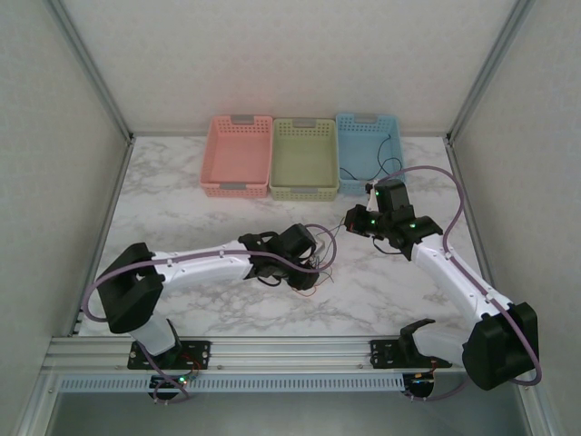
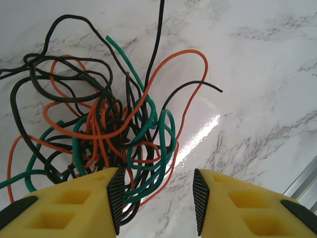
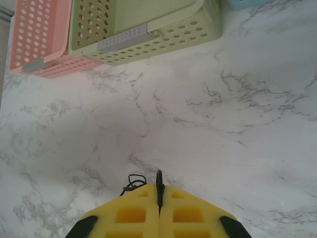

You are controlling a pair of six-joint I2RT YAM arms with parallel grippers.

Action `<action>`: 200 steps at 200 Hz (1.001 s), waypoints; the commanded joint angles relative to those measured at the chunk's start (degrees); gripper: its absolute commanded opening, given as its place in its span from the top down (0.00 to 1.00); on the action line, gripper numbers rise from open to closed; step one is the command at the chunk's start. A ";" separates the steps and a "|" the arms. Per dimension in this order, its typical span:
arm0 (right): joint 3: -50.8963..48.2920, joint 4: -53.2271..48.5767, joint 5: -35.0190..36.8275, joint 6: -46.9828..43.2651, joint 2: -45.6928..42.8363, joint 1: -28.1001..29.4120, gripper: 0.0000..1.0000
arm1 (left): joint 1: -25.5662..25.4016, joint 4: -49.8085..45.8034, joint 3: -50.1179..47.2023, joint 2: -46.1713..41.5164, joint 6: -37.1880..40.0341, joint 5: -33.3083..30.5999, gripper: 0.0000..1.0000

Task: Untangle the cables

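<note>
Yellow left fingers (image 2: 64, 208) stand apart astride the cables (image 2: 114, 129); the right fingers (image 3: 133, 213), pressed together, pinch 1 black cable (image 3: 159, 179).

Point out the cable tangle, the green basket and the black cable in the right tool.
cable tangle (image 2: 114, 134), left wrist view, dense middle of the knot.
green basket (image 3: 188, 30), right wrist view, its perforated near wall.
black cable (image 3: 159, 176), right wrist view, end poking from the shut right tool (image 3: 159, 191).
</note>
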 commanded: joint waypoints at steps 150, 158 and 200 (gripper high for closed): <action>-0.60 -1.23 0.23 -1.00 -1.43 -1.33 1.00 | -3.05 -6.49 2.62 9.41 2.87 -11.83 0.62; -0.56 -1.21 0.29 -1.00 -1.39 -1.43 1.00 | -3.18 -7.15 2.73 9.72 3.15 -13.12 0.62; -0.51 -1.56 0.49 -1.20 -1.66 -1.78 1.00 | -4.43 -9.23 3.13 10.55 4.29 -18.08 0.62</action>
